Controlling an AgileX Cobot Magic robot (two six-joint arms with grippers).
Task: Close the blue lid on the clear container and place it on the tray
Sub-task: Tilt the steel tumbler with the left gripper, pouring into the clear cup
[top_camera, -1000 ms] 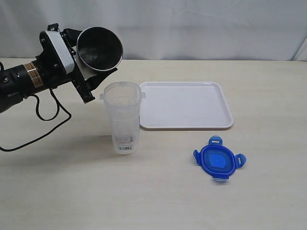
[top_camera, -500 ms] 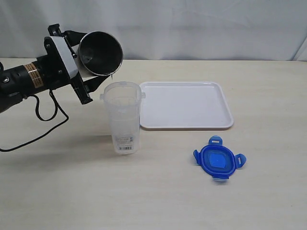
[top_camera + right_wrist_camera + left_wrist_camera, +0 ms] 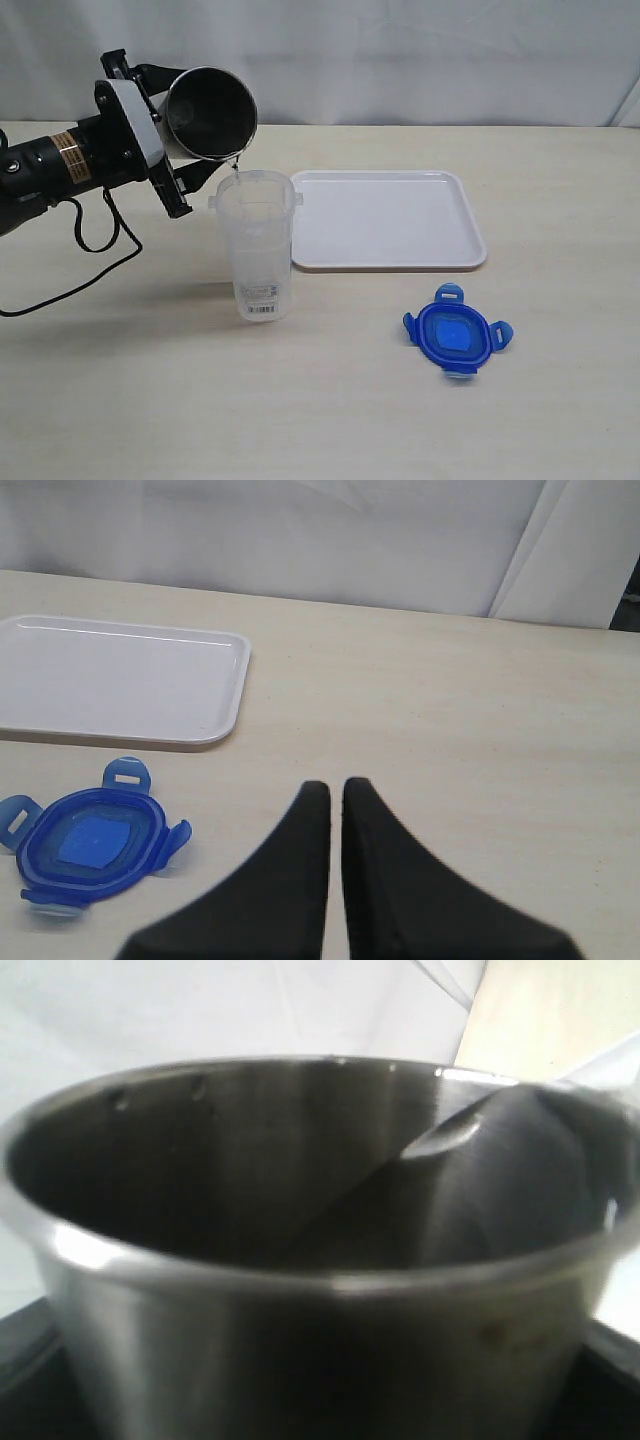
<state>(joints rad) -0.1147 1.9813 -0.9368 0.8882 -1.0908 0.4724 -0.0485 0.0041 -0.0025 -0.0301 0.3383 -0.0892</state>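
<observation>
The clear container (image 3: 256,245) stands upright and uncovered on the table (image 3: 120,400), directly under the front of the left gripper (image 3: 178,125) and just below the rim of what that gripper carries. A barcode label sits near the container's base.

The left gripper is clamped around a grey metal tumbler (image 3: 207,112), one finger above it and one below. The tumbler is tipped on its side with its mouth over the container's opening. A thin clear thread appears to run from the tumbler's rim into the container. In the left wrist view the tumbler (image 3: 320,1260) fills nearly the whole picture, with the fingers showing dark at both lower corners.

The blue lid (image 3: 458,340) lies flat on the table, well apart from the left gripper and the container. It is near the right gripper (image 3: 335,800), off to one side of its tips, flaps spread. The right gripper's fingers are pressed almost together, holding nothing.

The tray (image 3: 385,220) lies just beside the container, beyond the lid (image 3: 90,845) as seen from the right gripper. A black cable (image 3: 100,250) trails beneath the left arm.
</observation>
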